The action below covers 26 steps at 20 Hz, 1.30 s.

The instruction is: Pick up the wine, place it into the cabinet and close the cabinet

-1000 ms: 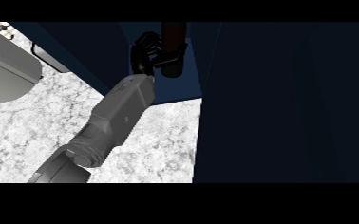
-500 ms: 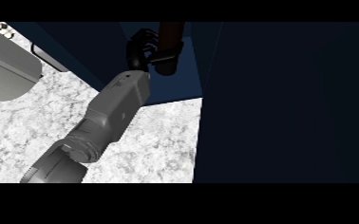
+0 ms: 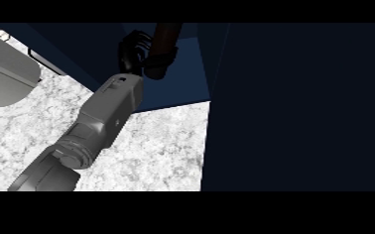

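A dark reddish-brown wine bottle stands roughly upright inside the open dark blue cabinet, its top cut off by the view's upper edge. My left hand is curled round the bottle's left side, with the grey forearm reaching up from the lower left. Whether the bottle's base touches the cabinet floor is hidden in the dark. My right hand does not show.
The open cabinet door fills the right half of the view as a tall dark panel close to me. A white marble counter lies below the cabinet. A grey rounded object sits at the left edge.
My left hand and the bottle have moved a little left, toward the cabinet's left side. The forearm has followed.
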Motion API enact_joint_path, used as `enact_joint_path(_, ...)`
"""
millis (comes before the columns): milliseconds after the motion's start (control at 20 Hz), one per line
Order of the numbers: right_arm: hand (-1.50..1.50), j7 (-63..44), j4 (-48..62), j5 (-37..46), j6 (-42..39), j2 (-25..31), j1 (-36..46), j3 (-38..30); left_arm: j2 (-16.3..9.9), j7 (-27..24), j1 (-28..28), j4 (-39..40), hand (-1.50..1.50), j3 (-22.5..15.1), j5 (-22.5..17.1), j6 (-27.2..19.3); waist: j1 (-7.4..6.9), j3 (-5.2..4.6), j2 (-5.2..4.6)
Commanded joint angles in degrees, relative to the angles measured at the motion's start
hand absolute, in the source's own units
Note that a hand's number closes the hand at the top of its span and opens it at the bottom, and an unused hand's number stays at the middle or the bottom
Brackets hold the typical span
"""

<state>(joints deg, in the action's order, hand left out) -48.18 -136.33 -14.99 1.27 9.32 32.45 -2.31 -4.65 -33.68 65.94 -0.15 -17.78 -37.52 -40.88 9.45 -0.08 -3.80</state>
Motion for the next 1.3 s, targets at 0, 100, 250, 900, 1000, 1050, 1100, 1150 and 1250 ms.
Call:
enact_joint_path(0, -1.50, -0.11, -1.22, -0.95, -0.33, 0.07, -0.64, -0.14, -1.15, 1.03, -2.09, 0.15, 1.50, -1.06, 1.18, -1.91, 0.36, -0.06, -0.38)
enact_joint_path(100, -1.50, -0.26, -1.78, -1.36, 0.01, -0.38, -0.37, 0.03, -3.03, 2.00, -2.05, 0.14, 1.50, -1.36, 1.54, -1.54, 0.28, -0.10, -0.32)
enact_joint_path(250, -1.50, 0.06, -1.30, -0.68, -0.49, -0.09, 0.23, 0.52, -1.87, 3.10, -2.80, 0.12, 1.50, -2.79, 3.09, -3.64, 0.22, -0.11, -0.39)
enact_joint_path(900, -1.50, -0.16, -0.38, -0.18, -0.23, -0.77, 0.14, 1.34, -3.10, 5.23, -2.21, 0.10, -1.50, -2.44, 2.90, 1.72, -0.14, -0.16, -0.37)
enact_joint_path(1000, -1.50, -0.27, -1.55, -0.44, -0.52, -0.22, 0.33, 0.99, -4.89, 3.90, -3.11, 0.10, -1.50, -2.04, 2.52, 4.27, -0.34, -0.22, -0.22)
enact_joint_path(1050, -1.50, -1.61, -1.43, -0.72, 0.06, 0.33, 1.30, 0.32, -3.02, 3.50, -3.69, 0.10, -1.50, -2.18, 2.70, 2.32, -0.50, -0.22, 0.27)
enact_joint_path(1100, -1.50, -0.51, -1.57, -1.10, -0.29, 0.00, 1.39, 0.30, -5.10, 3.85, -2.41, 0.09, -1.50, -2.45, 2.99, 2.93, -0.20, -0.18, -0.15)
enact_joint_path(1150, -1.50, -0.66, -0.72, -0.55, -0.59, 0.16, 1.21, 0.92, -5.42, 3.35, -2.24, 0.09, -1.50, -3.14, 3.69, 4.18, -0.70, -0.20, -0.12)
enact_joint_path(1250, -1.50, 0.21, -1.30, -0.99, -1.16, -0.15, -0.70, 0.83, -4.74, 2.85, -2.03, 0.08, -1.50, -3.78, 4.37, 5.62, -0.94, -0.04, 0.17)
